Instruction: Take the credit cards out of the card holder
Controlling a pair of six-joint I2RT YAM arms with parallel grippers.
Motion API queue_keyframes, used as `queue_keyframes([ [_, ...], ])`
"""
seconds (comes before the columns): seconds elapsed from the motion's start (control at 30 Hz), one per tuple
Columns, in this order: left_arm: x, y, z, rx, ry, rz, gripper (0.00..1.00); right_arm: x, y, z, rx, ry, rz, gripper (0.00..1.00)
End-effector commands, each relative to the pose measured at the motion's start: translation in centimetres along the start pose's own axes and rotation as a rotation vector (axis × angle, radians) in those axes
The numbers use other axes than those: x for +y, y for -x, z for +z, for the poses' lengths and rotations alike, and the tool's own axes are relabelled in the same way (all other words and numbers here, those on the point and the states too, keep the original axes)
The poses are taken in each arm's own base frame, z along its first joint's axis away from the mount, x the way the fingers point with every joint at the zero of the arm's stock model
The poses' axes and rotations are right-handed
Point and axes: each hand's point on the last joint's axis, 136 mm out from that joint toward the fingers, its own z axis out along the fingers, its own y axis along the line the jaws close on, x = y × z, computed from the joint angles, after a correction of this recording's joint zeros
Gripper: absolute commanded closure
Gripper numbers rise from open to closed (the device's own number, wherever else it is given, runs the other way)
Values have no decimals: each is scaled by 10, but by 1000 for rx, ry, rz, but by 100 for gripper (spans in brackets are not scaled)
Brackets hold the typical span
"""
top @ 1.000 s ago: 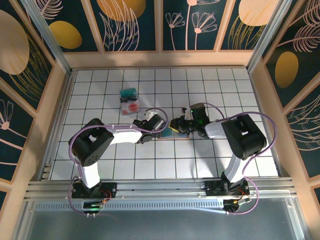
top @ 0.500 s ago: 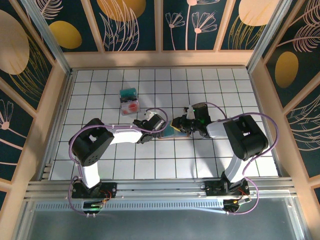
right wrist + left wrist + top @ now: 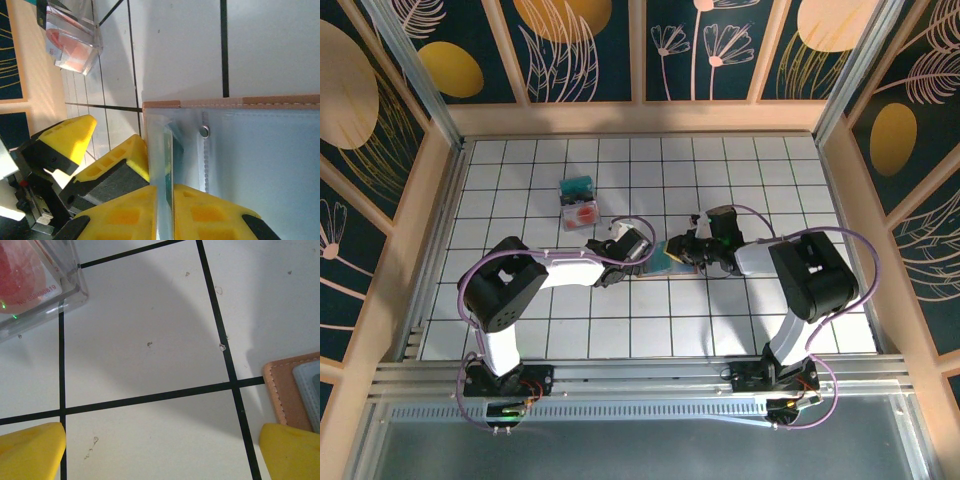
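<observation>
The card holder [image 3: 260, 165] is lying open on the white tiled tabletop [image 3: 720, 320]. Its grey-blue inside is facing up, its pinkish-brown rim is showing along one edge, and a small metal snap [image 3: 203, 131] is sitting on the inside.

The right gripper [image 3: 165, 200] is reaching onto the card holder from the holder's right in the overhead view. Its jaws are standing almost closed, pinching a thin upright leaf [image 3: 167, 150] that is rising from the holder's inside. A dark teal edge is showing within that leaf. Cannot tell whether the leaf is a clear pocket flap or a card.

The left gripper [image 3: 162, 452] is hovering just left of the card holder. Its jaws are spread wide and gripping nothing, with bare tile showing between the yellow fingertips [image 3: 32, 450]. One corner of the card holder is showing just beside one of those fingertips.

Two small objects are lying well apart from the card holder, up and to its left in the overhead view. The teal-green object [image 3: 577, 186] is lying farther from the holder and the red-and-white object [image 3: 582, 213] nearer, the two close against each other. The red-and-white one is appearing through a clear case [image 3: 65, 300].
</observation>
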Motion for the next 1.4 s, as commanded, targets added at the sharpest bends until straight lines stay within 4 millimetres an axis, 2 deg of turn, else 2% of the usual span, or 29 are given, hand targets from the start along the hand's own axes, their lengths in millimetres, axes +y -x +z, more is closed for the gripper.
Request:
queue_keyframes([
  [0.0,14,-25,1,85,48,56,1,-1,2,-4,-15,-13,-19,85],
  [0.2,6,3,-18,17,-16,7,1,-3,2,-1,-10,-16,-13,92],
  [0.33,3,19,-30,-23,-53,-23,1,-4,3,-1,-13,-20,-15,93],
  [0.43,-2,24,-32,-37,-83,-26,1,-3,2,0,-13,-22,-18,93],
  [0.47,-4,33,-39,-66,-109,-39,1,-4,2,0,-12,-24,-17,93],
  [0.63,-22,34,-37,-73,-191,-10,1,-5,1,0,-12,-32,-16,93],
  [0.73,-26,25,-26,-46,-185,11,1,-5,0,1,-10,-36,-15,93],
  [1.03,-24,7,-5,-2,-125,59,1,-4,1,2,-7,-32,-14,93],
  [1.37,-17,-5,3,32,-80,82,1,-5,1,2,-9,-38,-8,95],
])
